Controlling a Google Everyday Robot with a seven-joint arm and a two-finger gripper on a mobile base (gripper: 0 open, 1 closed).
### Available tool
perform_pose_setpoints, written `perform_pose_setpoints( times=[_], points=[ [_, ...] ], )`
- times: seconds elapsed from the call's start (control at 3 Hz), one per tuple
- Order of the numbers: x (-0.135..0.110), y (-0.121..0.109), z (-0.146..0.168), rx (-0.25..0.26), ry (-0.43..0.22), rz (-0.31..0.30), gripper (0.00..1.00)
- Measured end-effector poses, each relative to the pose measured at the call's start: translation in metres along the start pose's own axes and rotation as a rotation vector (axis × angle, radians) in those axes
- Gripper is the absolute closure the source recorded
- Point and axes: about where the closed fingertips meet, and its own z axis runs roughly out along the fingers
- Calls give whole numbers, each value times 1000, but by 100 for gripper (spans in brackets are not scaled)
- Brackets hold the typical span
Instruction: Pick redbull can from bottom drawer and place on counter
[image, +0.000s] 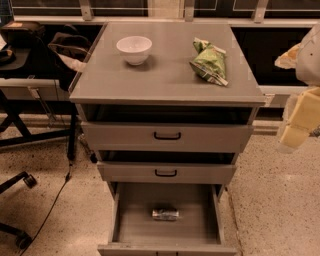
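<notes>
Parked at far right as gripper (296, 127), state impossible to tell, clear of drawers; below-left, redbull can (165, 214) lying in open bottom drawer (135, 220), exposed for reaching; counter (165, 80) up-left.

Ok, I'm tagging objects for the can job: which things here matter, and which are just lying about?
In the job: redbull can lying in the open bottom drawer; counter; gripper, at the right edge of view.
Lying about: white bowl, green snack bag, both on the counter.
</notes>
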Motion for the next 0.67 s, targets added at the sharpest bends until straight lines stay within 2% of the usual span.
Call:
perform_pose_setpoints(
  times=[0.33,0.67],
  points=[
    [0,0,0,0,0,0,0],
    [5,3,10,-27,-50,15,0]
  ],
)
